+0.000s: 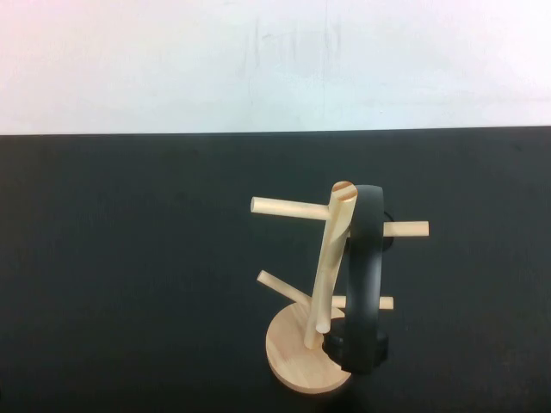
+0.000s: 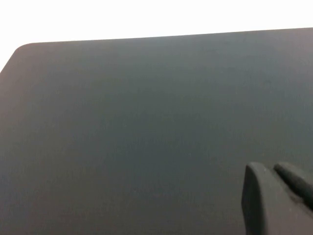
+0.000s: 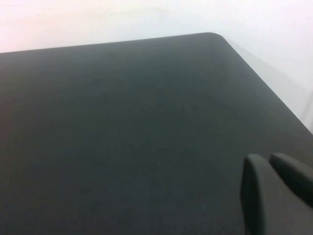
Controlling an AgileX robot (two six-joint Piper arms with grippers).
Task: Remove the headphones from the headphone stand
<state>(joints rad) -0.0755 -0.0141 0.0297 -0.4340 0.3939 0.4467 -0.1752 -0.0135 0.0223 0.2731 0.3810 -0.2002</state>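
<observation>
The headphones (image 1: 366,258) are black and hang on the light wooden headphone stand (image 1: 330,258) at the near middle-right of the table. The headband hangs over the upper right peg and an ear cup (image 1: 357,348) rests by the round disc base (image 1: 293,354). Neither arm shows in the high view. My left gripper (image 2: 270,169) shows only in the left wrist view, shut and empty over bare black table. My right gripper (image 3: 268,159) shows only in the right wrist view, shut and empty over bare table. The headphones and stand are out of both wrist views.
The black table (image 1: 129,258) runs back to a white wall (image 1: 258,60). The left wrist view shows a rounded far table corner (image 2: 19,48); the right wrist view shows another rounded corner (image 3: 215,36). Several dowel pegs (image 1: 288,207) stick out sideways from the stand.
</observation>
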